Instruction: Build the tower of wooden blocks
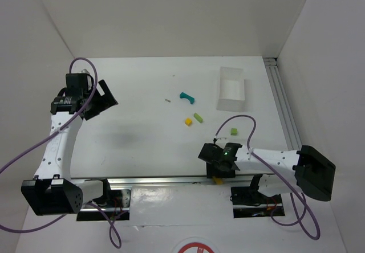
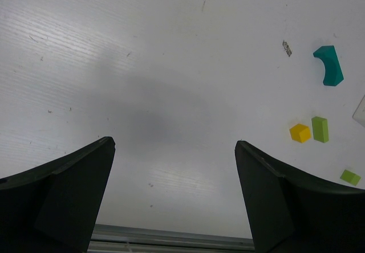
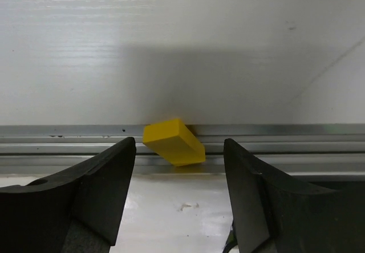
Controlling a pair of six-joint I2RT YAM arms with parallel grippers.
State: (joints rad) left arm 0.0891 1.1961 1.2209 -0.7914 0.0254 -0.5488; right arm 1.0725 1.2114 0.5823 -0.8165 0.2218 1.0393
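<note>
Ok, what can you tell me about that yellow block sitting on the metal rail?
The yellow block is a small brick shape, painted and smooth, wood by its look. It lies tilted on the grooved metal rail at the near edge of the table. The open right claw frames it without touching it.

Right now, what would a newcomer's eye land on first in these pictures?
A yellow block lies askew on the metal rail at the near edge, framed by the open right gripper. Farther out, a teal arch, a yellow cube, a lime bar and a lime piece lie scattered and unstacked near a white tray.
</note>
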